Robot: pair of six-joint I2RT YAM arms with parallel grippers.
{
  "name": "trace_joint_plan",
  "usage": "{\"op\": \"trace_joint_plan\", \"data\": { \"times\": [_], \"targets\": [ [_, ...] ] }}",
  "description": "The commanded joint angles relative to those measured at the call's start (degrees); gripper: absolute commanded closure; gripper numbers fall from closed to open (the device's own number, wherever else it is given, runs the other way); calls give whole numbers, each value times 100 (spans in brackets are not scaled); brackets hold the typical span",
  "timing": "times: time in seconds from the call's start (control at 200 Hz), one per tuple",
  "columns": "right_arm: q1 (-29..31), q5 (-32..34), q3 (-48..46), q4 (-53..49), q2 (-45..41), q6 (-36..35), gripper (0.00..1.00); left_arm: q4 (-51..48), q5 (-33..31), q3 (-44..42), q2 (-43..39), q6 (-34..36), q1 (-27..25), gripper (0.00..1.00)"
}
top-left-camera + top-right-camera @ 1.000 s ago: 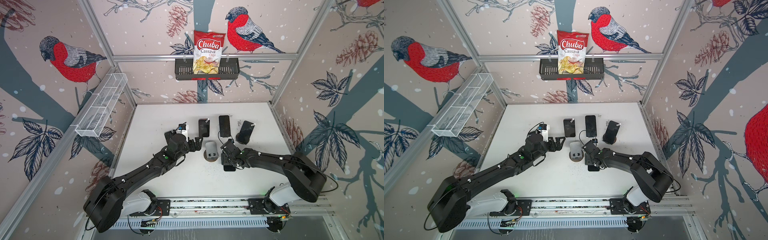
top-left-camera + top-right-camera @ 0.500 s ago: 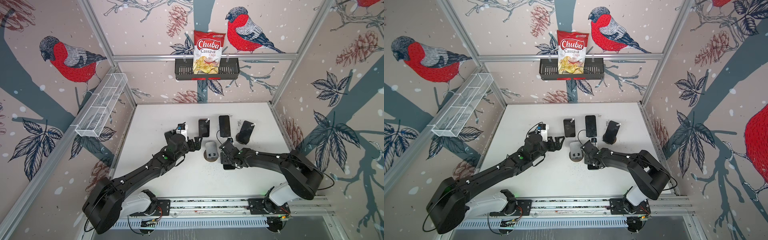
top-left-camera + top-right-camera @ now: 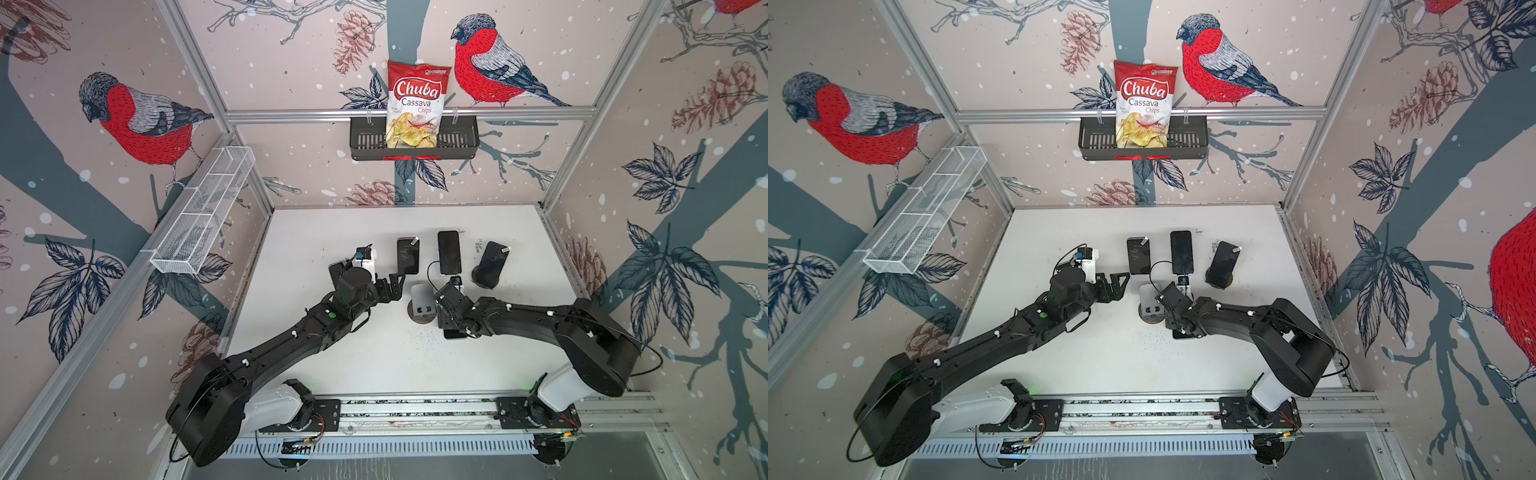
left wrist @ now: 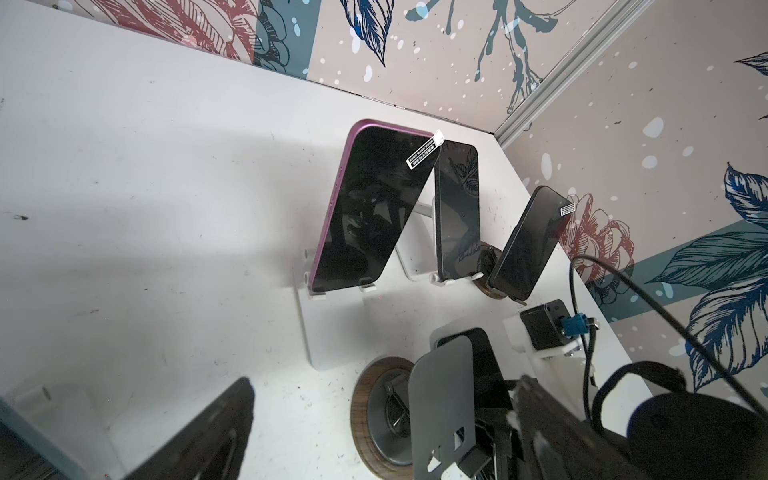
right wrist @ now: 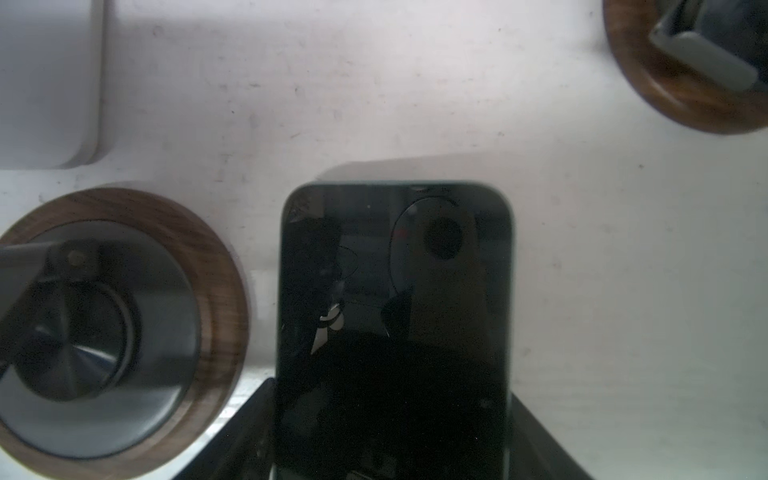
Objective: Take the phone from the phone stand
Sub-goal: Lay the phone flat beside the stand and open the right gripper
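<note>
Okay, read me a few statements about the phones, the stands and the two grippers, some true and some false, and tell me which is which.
1. The right gripper is shut on a phone. True.
2. The grey stand with the wooden base holds a phone. False: it is empty.
3. The left gripper grips the pink-edged phone. False: it is open, short of that phone, holding nothing.
4. A chips bag stands in the black basket on the back wall. True.

Robot lab cell: aluminium frame [image 3: 407, 114], bird-print walls [image 3: 141, 120], base rail [image 3: 415, 409].
</note>
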Motion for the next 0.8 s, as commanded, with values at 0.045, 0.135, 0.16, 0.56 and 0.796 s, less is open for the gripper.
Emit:
{"op": "trace_joint_plan", "data": {
  "times": [0.045,0.135,0.16,0.56,0.796],
  "targets": [
    [54,22,-31,-426,104,48,31,174,18,13,-6,39,-9,3],
    [61,32,-50,-426,113,70,30,182,23,13,-3,41,-13,3],
    [63,32,-58,-426,113,74,30,182,25,14,0,47,-10,4],
    [65,-39,-188,-358,60,65,28,195,30,-21,-22,9,-9,3],
    [67,-135,-321,-270,17,65,26,183,26,-30,-31,4,-15,3]
  ]
}}
